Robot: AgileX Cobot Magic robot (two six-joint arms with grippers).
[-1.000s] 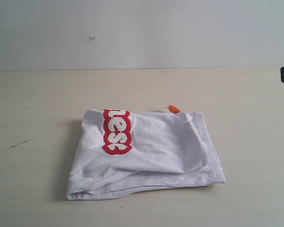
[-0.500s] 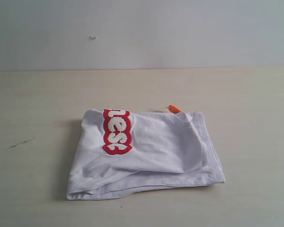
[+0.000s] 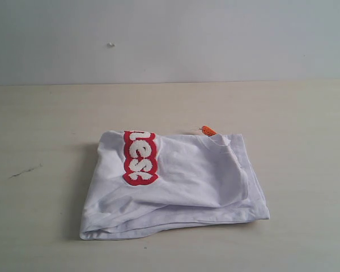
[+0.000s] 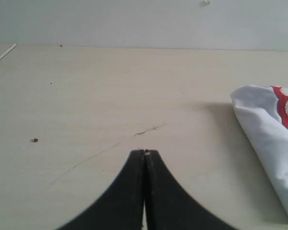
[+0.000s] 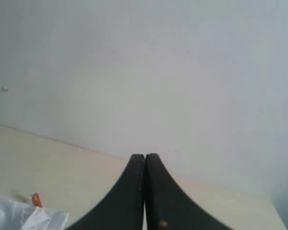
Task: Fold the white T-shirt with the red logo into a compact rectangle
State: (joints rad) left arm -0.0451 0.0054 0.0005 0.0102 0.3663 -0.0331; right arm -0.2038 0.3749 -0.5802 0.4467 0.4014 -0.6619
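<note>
Cloth this thin should be light, limp and quick to slide or bunch. The white T-shirt [image 3: 181,187] lies on the table [image 3: 45,124] about midway across it and well short of its far edge, already gathered into a rough layered rectangle. Its plies are offset: along the side nearest the table's front the lower layers stick out past the top one, and the corner toward the table's right end flares loose. The red logo [image 3: 140,158], a raised fuzzy band, runs front to back on the top layer toward the table's left end and wraps under at the far fold, so only some letters show. That band looks thicker and grippier than the plain cotton. The orange neck tag [image 3: 208,131] pokes out at the shirt's far edge. Any tidying grip would probably do best pinching all the layers together at a folded edge or corner, since lifting only the top ply would likely peel the stack open. Pressing down first may help, as the smooth table offers little friction. The left gripper [image 4: 145,152] hangs over bare table beyond the shirt's left edge, jaws pressed together and empty. The right gripper [image 5: 145,155], likewise closed on nothing, is raised above the table and aimed at the wall [image 3: 215,39] behind it.
</note>
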